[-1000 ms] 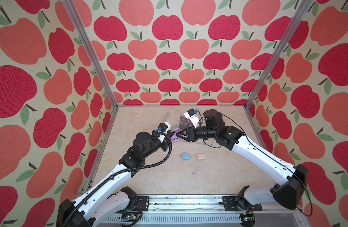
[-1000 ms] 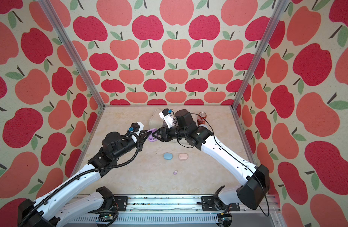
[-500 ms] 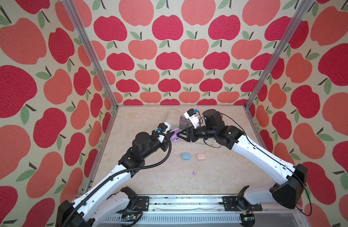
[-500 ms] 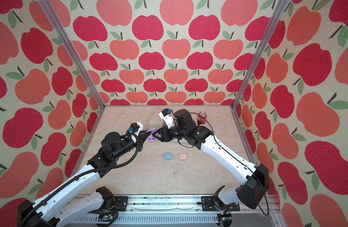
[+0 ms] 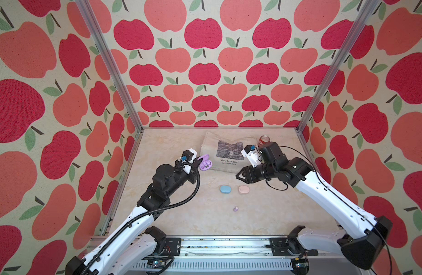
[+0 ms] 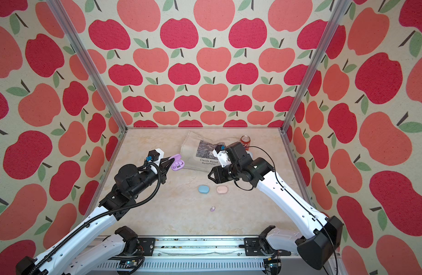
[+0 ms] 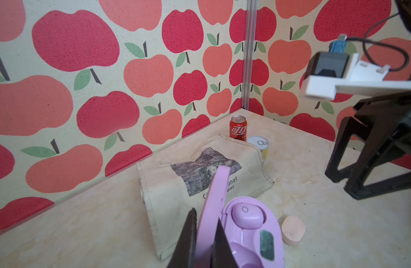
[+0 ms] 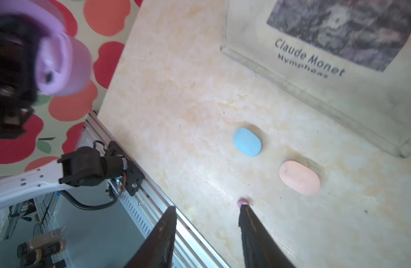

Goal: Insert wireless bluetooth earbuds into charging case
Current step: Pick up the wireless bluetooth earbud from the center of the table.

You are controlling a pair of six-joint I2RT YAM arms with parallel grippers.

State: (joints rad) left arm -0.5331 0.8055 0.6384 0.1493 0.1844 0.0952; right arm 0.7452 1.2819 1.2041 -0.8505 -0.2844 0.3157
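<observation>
Left wrist view, left claw [image 7: 205, 220] pinched shut on raised lid [image 7: 217, 192] of open lilac case [image 7: 248, 236], right wrist view, right claw [image 8: 208, 207] half open, empty, above tabletop [image 8: 176, 116].

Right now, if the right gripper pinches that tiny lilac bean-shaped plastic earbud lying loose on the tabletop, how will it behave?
The tiny lilac bean-shaped earbud is probably very light: it is far smaller than the blue oval case. Its rounded shell may squirt from the open right gripper. Nudged, it would likely skid or roll on the smooth tabletop.
</observation>
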